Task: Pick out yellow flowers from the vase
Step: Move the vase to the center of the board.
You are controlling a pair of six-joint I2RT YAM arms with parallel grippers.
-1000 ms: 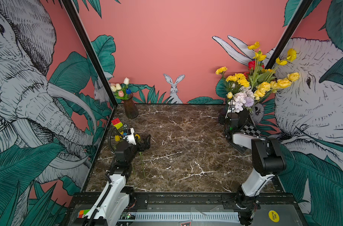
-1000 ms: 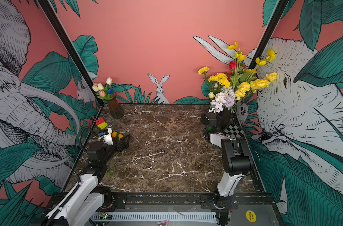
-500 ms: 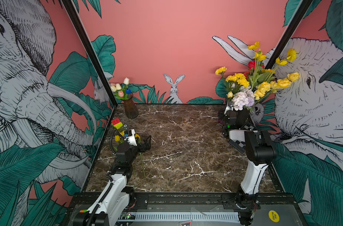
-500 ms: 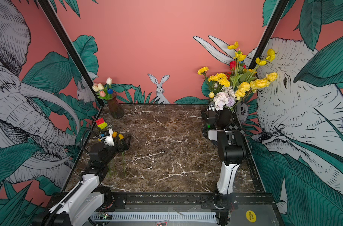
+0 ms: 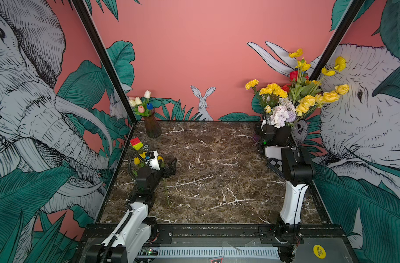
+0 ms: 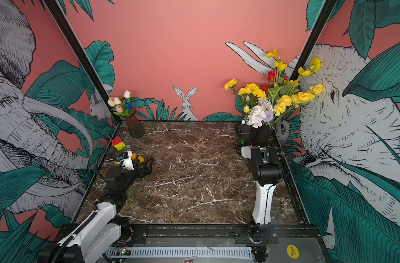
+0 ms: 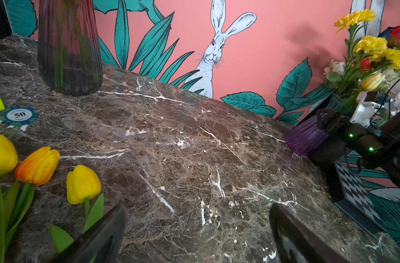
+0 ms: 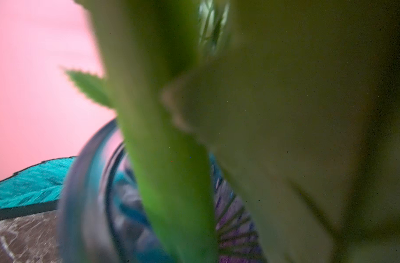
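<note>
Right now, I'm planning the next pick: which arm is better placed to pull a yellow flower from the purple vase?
Right. The right hand is at the vase, among the stems below the yellow flowers. The left hand sits open across the table, beside tulips lying there.

The counter (image 7: 194,148) looks like polished brown marble, white-veined and smooth, with a soft sheen. At its eleven o'clock corner the brown vase (image 7: 69,45) is ribbed, glossy, translucent glass. At one o'clock the purple vase (image 7: 306,139) is ribbed glass too. The yellow tulips (image 7: 82,184) have smooth, waxy, plastic-looking petals and leaves. The poker chip (image 7: 19,115) looks matt, its face printed. The left gripper (image 7: 197,211) is black with a dull shine.
</note>
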